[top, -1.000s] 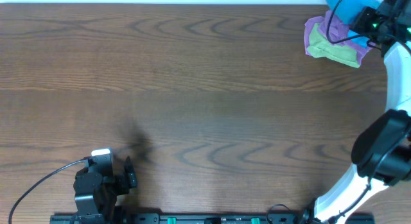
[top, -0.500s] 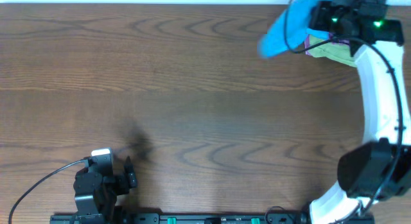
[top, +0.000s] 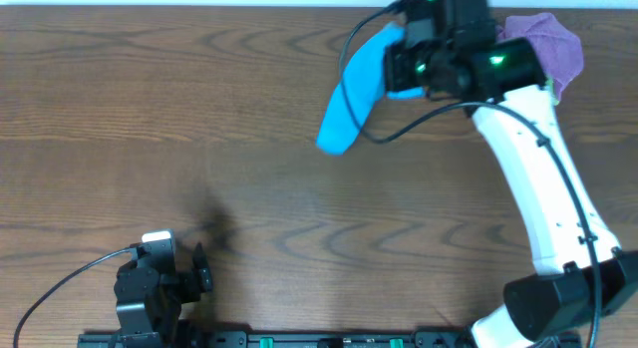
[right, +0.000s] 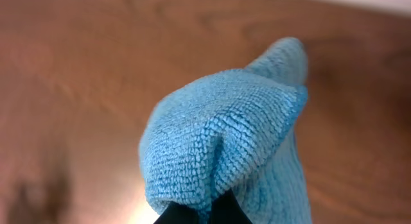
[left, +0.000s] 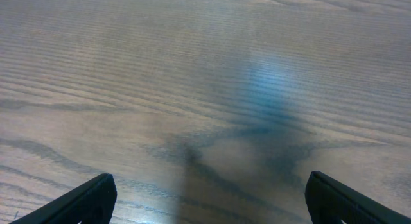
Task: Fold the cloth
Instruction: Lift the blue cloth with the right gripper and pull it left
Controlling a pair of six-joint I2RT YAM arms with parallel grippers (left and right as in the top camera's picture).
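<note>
Right gripper [right: 200, 214]: we see its fingers clamped on the blue cloth [top: 351, 89], held above the table [top: 199, 119].
Left gripper [top: 201, 273]: fingers apart, at the near edge.
Purple cloth [top: 548, 44]: far right corner.

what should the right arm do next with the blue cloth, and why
Probably lower it onto the bare table near the middle and let go. The right end effector is shut on the blue cloth, which hangs bunched in the air, so it likely cannot be folded until it lies flat. The left end effector sits open at the near edge.
</note>
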